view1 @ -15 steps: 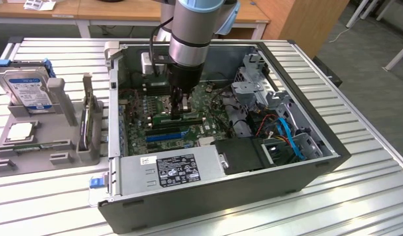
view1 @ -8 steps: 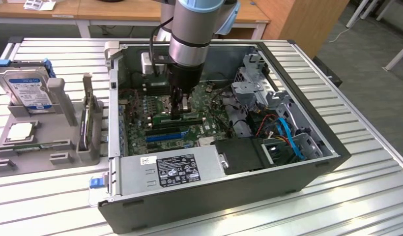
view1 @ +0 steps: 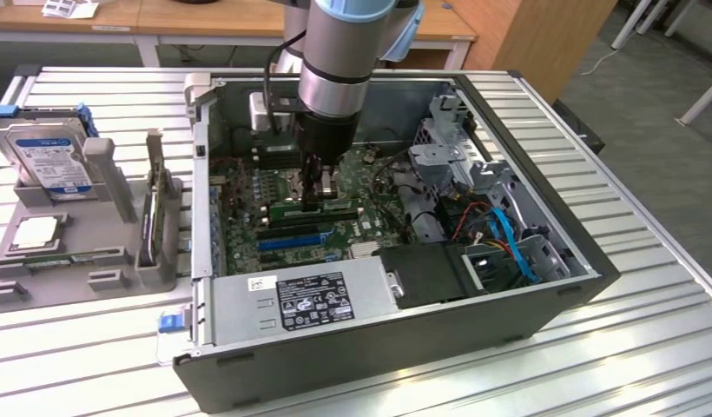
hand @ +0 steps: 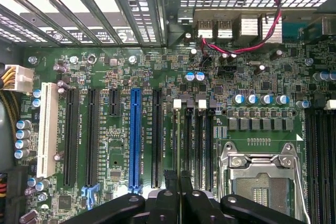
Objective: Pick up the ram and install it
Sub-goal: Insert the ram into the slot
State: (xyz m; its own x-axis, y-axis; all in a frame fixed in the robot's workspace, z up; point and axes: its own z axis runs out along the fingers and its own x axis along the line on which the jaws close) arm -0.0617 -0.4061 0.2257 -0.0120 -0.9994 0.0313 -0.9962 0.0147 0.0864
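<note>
Here the gripper (view1: 322, 201) is clamped on the ram (hand: 180, 150), held edge-on directly below its fingers above a slot of the motherboard (hand: 131, 77), where slight misalignment could jam the stick against the slot's latches.

Ribbed metal table (view1: 634, 347), wooden desks (view1: 206, 17) and cabinet (view1: 542, 39) behind, grey floor (view1: 669, 165) beyond.

A laboratory workshop: ribbed aluminium bench (view1: 634, 165), open computer case (view1: 391, 347) on it, grey parts fixtures (view1: 113, 187), wooden desks (view1: 206, 17) behind.
</note>
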